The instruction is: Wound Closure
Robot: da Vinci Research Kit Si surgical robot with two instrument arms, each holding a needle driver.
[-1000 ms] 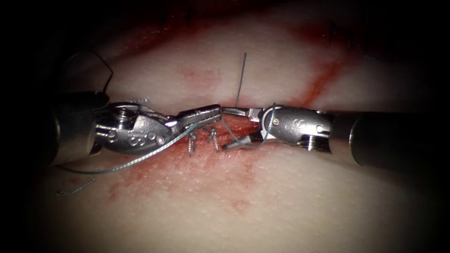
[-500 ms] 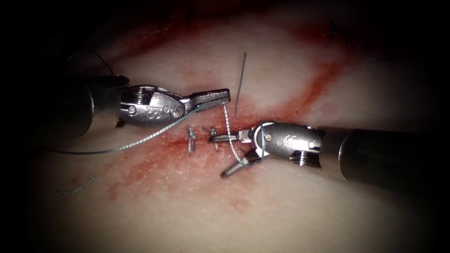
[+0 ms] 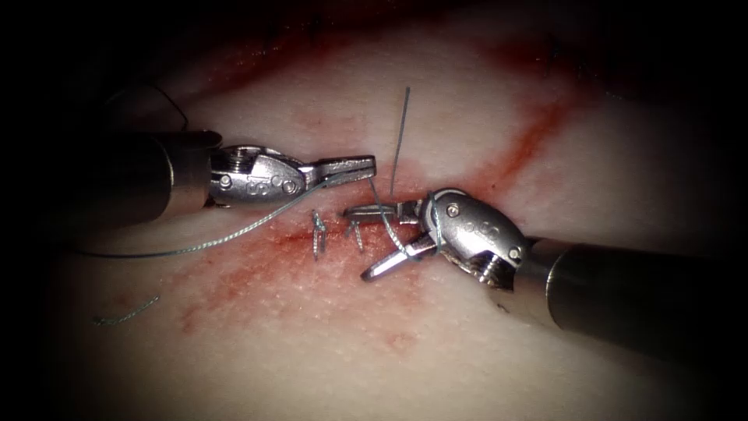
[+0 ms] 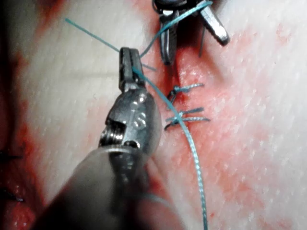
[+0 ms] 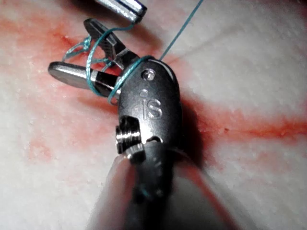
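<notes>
Jaws: left tool (image 3: 366, 165) on thread (image 3: 234, 232)

The left tool (image 3: 366, 165) has gone up, away from the cut (image 3: 327, 234), and its jaws grip the thread (image 3: 234, 234). The right tool (image 3: 372, 240) has dropped below the cut and then turned, so its shaft comes in more steeply. Its jaws stand apart, with the thread looped around them.
</notes>
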